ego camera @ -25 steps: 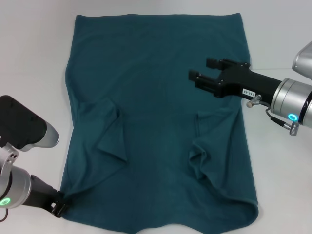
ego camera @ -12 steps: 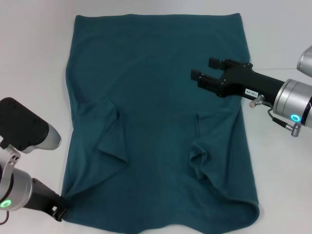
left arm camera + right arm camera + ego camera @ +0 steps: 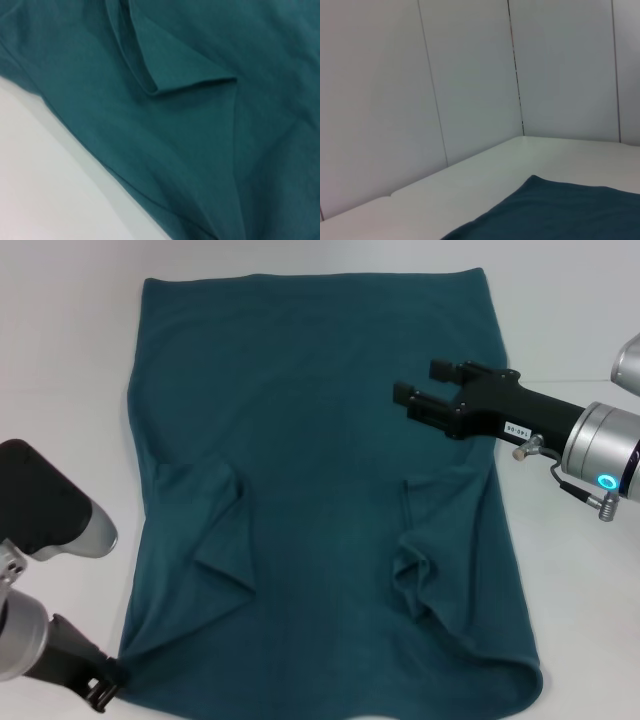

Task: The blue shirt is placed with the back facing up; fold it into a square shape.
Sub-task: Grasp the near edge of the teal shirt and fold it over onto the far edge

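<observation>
The left gripper (image 3: 105,687) was down at the near-left corner of the shirt (image 3: 320,470), right at the table (image 3: 60,360) edge, and it looked clamped on that corner, since the cloth ran taut into it in a little ridge. Its fingertips were mostly hidden, so that's my read from the pull in the fabric. The left wrist view was just teal cloth with a folded flap and a strip of bare table beside it.

The shirt was spread flat across the middle of the white table, plain side up, long way running from near to far. Both sleeves were tucked inward onto the body: the left sleeve (image 3: 225,525) lay as a pointed flap, the right sleeve (image 3: 420,560) was more bunched and wrinkly. The far edge looked straight, the near-right corner rounded.

The right gripper (image 3: 415,400) hung above the right half of the shirt, pointing left, fingers spread wide and holding nothing. Its wrist view only caught a far shirt corner, the table and a panelled wall (image 3: 470,75).
</observation>
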